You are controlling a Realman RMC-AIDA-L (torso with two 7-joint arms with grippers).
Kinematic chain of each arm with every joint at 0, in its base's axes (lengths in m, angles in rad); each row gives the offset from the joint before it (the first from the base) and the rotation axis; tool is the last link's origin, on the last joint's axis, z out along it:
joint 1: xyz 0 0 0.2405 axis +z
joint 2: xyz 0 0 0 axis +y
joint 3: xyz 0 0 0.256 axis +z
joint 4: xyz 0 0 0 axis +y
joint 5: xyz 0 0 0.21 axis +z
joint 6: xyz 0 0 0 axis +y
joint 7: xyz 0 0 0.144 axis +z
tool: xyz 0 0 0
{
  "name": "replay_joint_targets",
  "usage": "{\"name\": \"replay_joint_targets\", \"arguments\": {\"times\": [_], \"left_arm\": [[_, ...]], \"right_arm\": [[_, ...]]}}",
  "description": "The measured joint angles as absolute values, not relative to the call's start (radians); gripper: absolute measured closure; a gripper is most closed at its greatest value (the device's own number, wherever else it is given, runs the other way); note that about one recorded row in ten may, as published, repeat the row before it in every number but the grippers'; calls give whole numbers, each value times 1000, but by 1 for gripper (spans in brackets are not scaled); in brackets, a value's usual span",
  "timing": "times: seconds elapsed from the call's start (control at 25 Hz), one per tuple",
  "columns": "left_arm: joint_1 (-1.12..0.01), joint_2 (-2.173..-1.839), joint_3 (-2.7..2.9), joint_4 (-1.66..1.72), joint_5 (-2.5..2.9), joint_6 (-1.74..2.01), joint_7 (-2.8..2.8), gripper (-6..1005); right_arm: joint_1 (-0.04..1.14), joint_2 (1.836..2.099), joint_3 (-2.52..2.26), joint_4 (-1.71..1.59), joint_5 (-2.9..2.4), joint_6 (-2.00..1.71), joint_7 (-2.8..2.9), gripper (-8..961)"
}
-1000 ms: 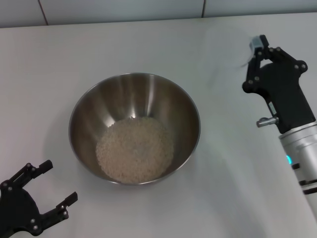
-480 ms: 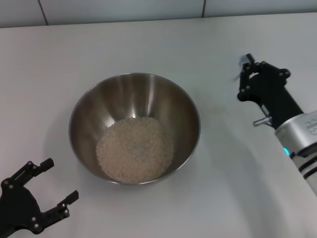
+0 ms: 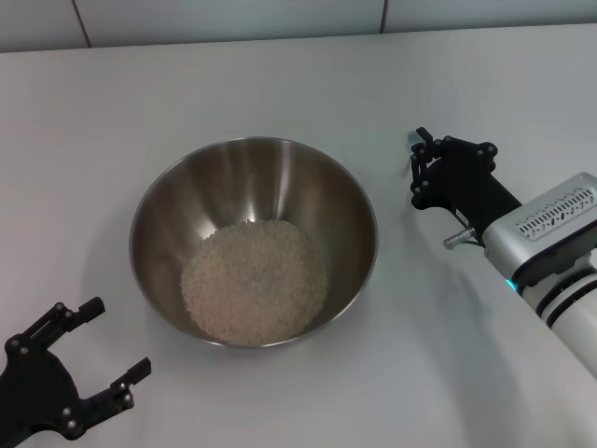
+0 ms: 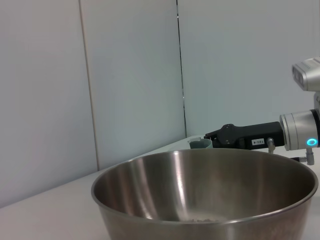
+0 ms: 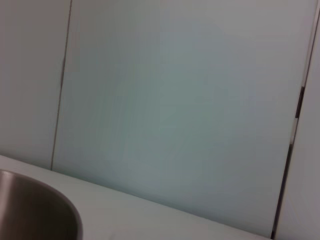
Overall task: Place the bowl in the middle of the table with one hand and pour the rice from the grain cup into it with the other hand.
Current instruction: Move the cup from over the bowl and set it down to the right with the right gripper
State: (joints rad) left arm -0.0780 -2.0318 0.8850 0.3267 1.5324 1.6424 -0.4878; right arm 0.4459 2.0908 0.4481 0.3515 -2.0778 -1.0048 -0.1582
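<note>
The steel bowl (image 3: 254, 241) stands in the middle of the white table (image 3: 280, 84) and holds a mound of rice (image 3: 254, 280). My right gripper (image 3: 417, 170) is just right of the bowl's rim, lying low and pointing toward the bowl. In the left wrist view it (image 4: 216, 138) is shut on the small clear grain cup (image 4: 200, 144) behind the bowl (image 4: 200, 195). The cup hardly shows in the head view. My left gripper (image 3: 86, 350) is open and empty near the table's front left, apart from the bowl.
A tiled wall (image 3: 233, 19) runs along the table's far edge. The right wrist view shows only the bowl's rim (image 5: 35, 210), the tabletop and the wall.
My right gripper has moved from the back right toward me and left, down to beside the bowl's rim. The left gripper, bowl and rice have not moved.
</note>
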Motion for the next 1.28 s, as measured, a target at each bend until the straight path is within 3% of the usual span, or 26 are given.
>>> {"name": "replay_joint_targets", "arguments": {"times": [0.96, 1.28], "left_arm": [[-82, -2034, 885, 327, 1543, 1643, -488, 140], [-83, -2036, 884, 327, 1548, 1643, -488, 140]], "right_arm": [[402, 2088, 448, 384, -2093, -967, -148, 780], [324, 2081, 373, 399, -2093, -1098, -150, 490]]}}
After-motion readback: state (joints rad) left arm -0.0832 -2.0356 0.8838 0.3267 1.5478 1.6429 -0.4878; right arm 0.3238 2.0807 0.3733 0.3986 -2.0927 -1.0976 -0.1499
